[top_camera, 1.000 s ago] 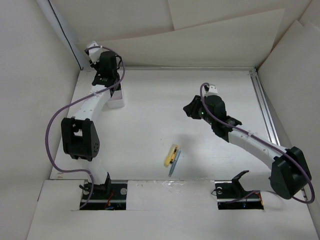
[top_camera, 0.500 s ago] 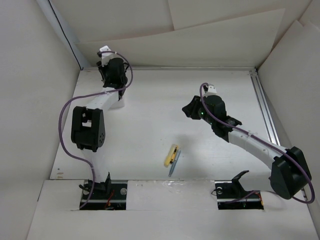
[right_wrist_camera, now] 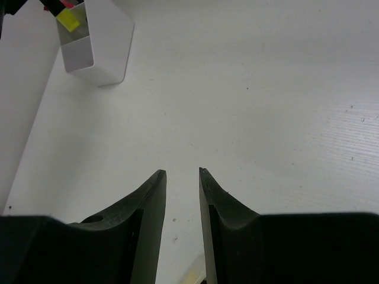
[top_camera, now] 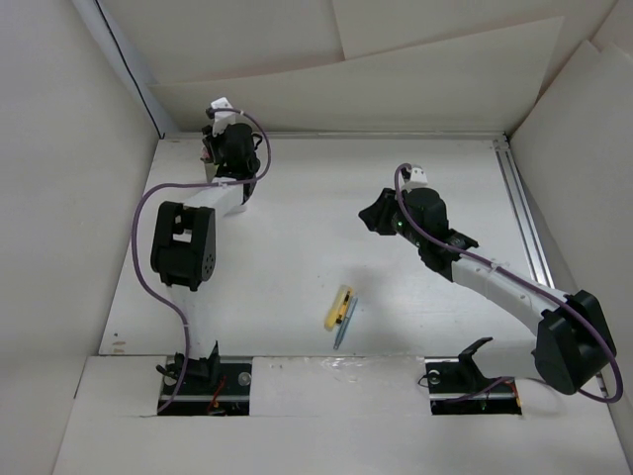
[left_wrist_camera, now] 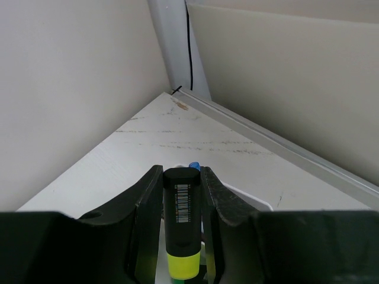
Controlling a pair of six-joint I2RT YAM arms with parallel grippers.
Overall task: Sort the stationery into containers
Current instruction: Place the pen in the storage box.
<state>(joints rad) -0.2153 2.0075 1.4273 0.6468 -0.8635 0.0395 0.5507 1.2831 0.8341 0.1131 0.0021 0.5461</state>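
Highlighter (left_wrist_camera: 180, 220), black cap over a yellow-green body, sits clamped between the left gripper's (left_wrist_camera: 179, 177) fingers, cap end level with the fingertips and barcode label facing the wrist camera. Just past the cap a blue tip (left_wrist_camera: 193, 165) pokes up, and a white rim shows just right of the jaws. Only this wrist view shows the grip. From above, the left arm hides the fingers where it reaches into the far left corner of the table (top_camera: 297, 228).

The right wrist camera supplies what that arm covers: the box (right_wrist_camera: 106, 53), white and upright, stands far ahead and left of the right jaws. A yellow-green end (right_wrist_camera: 68, 21) and something red (right_wrist_camera: 59, 9) show at its open top. The yellow-green end belongs to the clamped highlighter.

The right gripper (right_wrist_camera: 182, 173) hangs over bare table with its jaws a narrow gap apart and nothing between them.

Seen from above, a loose highlighter (top_camera: 339, 305) and a pen (top_camera: 346, 323) lie side by side, touching or nearly so. They are behind the right jaws toward the arm bases and well apart from both grippers.
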